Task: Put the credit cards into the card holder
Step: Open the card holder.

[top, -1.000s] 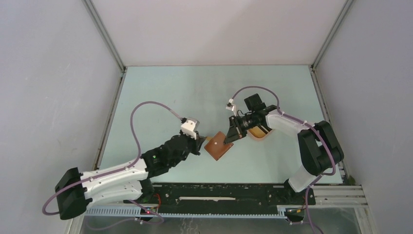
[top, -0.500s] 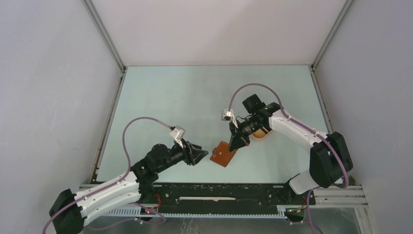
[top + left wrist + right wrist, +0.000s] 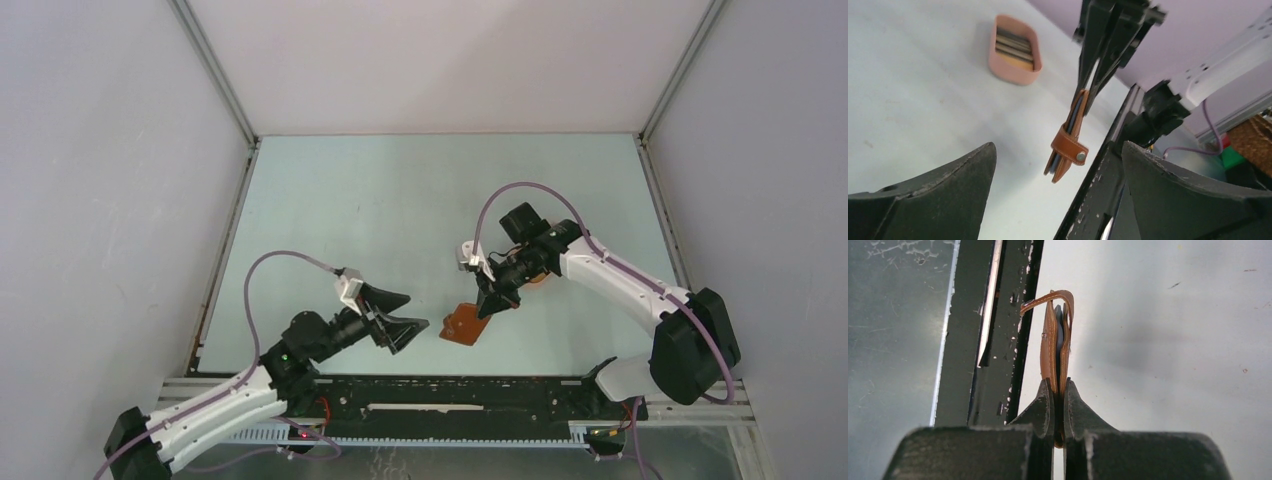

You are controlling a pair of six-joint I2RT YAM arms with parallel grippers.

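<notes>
- Pinching the card holder (image 3: 1049, 342) by one edge between the tightly closed fingers (image 3: 1042, 407) of the right gripper (image 3: 491, 301), with the reddish-brown leather squeezed in the narrow gap between them
- Hanging the card holder folded shut and edge-on below those fingers, over the near part of the table (image 3: 400, 200), just beside the black rail (image 3: 450, 390) along the near edge
- Wrapping round the free end of the holder with its snap tab (image 3: 1070, 148), metal stud facing outward in the left wrist view
- Showing a pale blue-grey edge of the credit cards (image 3: 1059, 326) between the two leather leaves in the right wrist view
- Spreading the left gripper (image 3: 413, 311) wide apart, gripping nothing, fingers pointing toward the holder and standing near it without touching
- Sitting further back on the table, well apart from the holder, as a pink tray (image 3: 1015, 71) with thin flat pieces standing on edge inside, too small to tell what
- Reaching in from the right side with the right arm, the tray partly hidden behind it in the top view
</notes>
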